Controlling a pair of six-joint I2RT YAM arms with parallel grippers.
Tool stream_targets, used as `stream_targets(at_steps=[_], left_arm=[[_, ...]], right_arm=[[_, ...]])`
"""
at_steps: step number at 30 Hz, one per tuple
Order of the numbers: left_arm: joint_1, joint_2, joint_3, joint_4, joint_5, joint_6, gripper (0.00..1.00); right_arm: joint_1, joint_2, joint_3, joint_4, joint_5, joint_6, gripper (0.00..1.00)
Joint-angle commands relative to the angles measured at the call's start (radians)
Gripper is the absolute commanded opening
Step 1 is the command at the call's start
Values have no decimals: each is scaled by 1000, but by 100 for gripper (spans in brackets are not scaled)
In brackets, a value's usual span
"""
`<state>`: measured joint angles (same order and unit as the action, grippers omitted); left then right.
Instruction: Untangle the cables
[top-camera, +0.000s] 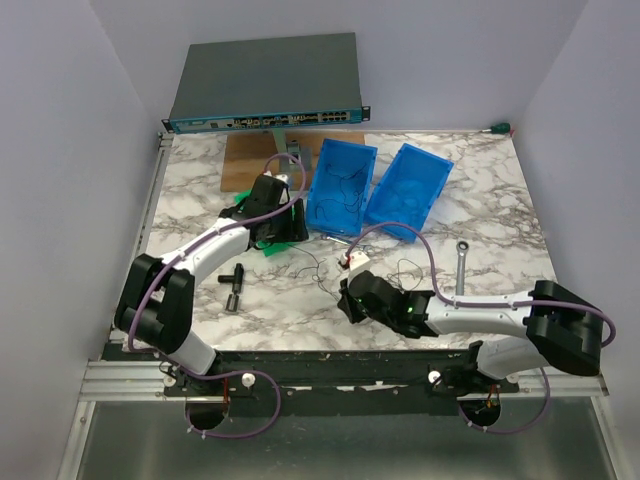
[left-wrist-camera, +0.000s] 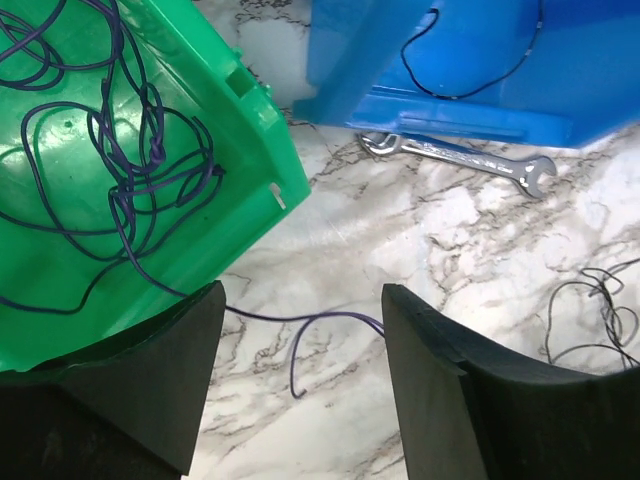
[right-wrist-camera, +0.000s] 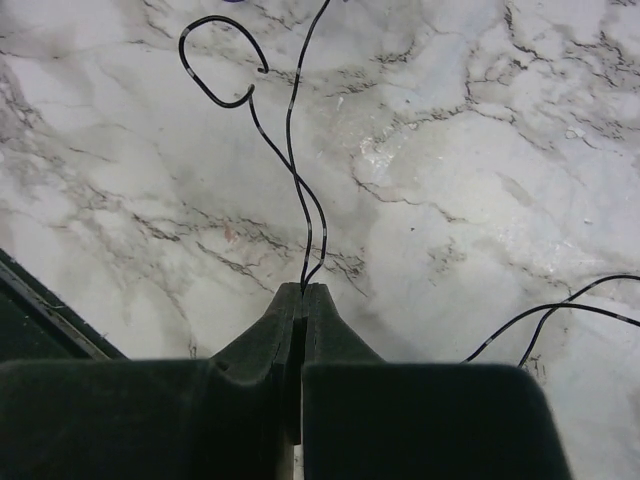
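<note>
In the top view your left arm (top-camera: 200, 255) hides most of the green bin (left-wrist-camera: 250, 130). The left wrist view shows that bin cut off at upper left, holding a purple tangle of cables (left-wrist-camera: 125, 165). One strand trails onto the table (left-wrist-camera: 420, 230) between the wide-apart jaws of your left gripper (left-wrist-camera: 302, 300), which grips nothing. A blue bin (left-wrist-camera: 480, 60), cropped at the top edge, holds a dark strand, and a wrench (left-wrist-camera: 460, 158) lies just below it. Your right gripper (right-wrist-camera: 303, 292) is clamped on a black cable (right-wrist-camera: 293, 140) at frame centre.
</note>
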<state>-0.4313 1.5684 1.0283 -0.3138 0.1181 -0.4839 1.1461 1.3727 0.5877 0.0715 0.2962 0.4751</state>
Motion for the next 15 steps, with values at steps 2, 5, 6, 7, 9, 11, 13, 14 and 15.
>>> stream_targets(at_steps=[2,5,6,7,9,11,13,14,15], left_arm=[[3,-102,-43,2,81,-49,68],[-15,-84,-43,-5,83,-64,67],[-24,-71,-45,-6,78,-69,67],[-31,-61,-48,-3,72,-79,67],[-46,-34,-62,26,71,-107,67],[-59,-11,-73,63,65,-140,67],[-65,10,-82,98,52,-175,67],[-68,18,-87,115,51,-193,65],[-69,25,-91,132,56,-207,63]], right_arm=[[7,-25,-22,-11,-50,20,1],[7,-30,-33,8,-51,16,1],[7,-31,-31,11,-54,14,1],[6,-28,-28,13,-58,11,1],[7,-26,-24,18,-62,7,1],[6,-25,-26,30,-67,-3,1],[7,-30,-29,38,-71,-3,1],[7,-31,-31,39,-74,-3,1],[7,-34,-32,38,-76,-3,1]])
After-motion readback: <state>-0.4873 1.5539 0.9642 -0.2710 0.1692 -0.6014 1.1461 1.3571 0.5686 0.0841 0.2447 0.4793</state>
